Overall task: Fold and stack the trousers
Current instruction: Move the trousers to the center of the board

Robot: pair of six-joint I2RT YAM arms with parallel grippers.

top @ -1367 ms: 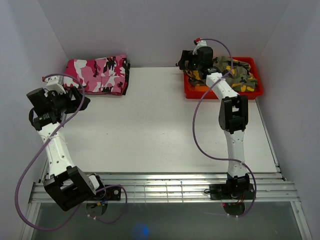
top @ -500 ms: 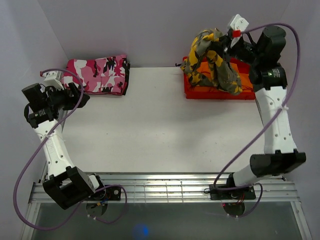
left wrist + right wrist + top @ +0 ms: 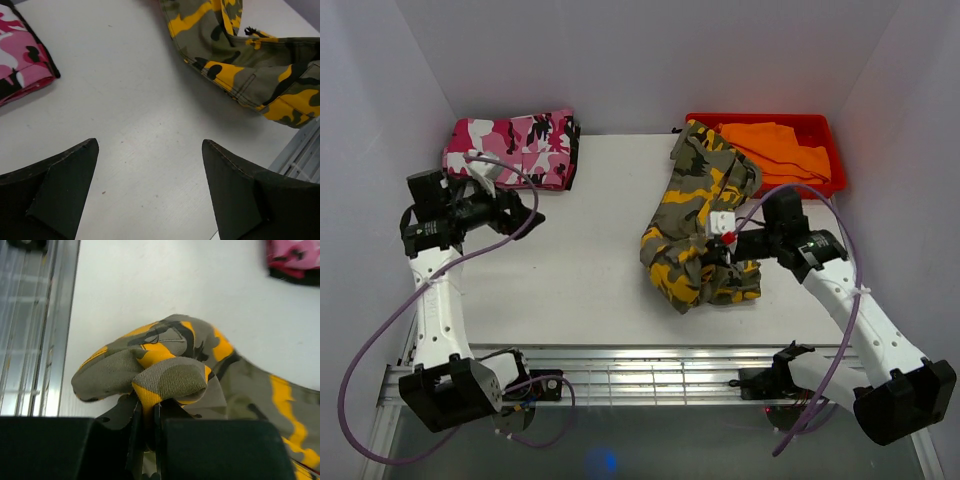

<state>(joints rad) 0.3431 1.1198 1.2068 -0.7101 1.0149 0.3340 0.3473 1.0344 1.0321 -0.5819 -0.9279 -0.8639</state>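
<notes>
My right gripper (image 3: 148, 416) is pinched tight on a bunched fold of the trousers (image 3: 170, 372), and the cloth bulges out just past my fingertips. My left gripper (image 3: 149, 146) stands wide with nothing between its fingers, hanging over bare desk (image 3: 135, 85).

My right gripper holds the near end of the trousers up in the air, over the right half of the desk. The cloth starts near the front edge, where I hold it, and runs back toward the far right corner. Its far end reaches the left end of the red tray (image 3: 760, 119), though I cannot tell whether it touches. An orange garment (image 3: 780, 148) lies in that tray.

My left gripper is near the left edge, just in front of the pink camouflage trousers (image 3: 515, 148) and apart from them. Those lie folded in the far left corner.
</notes>
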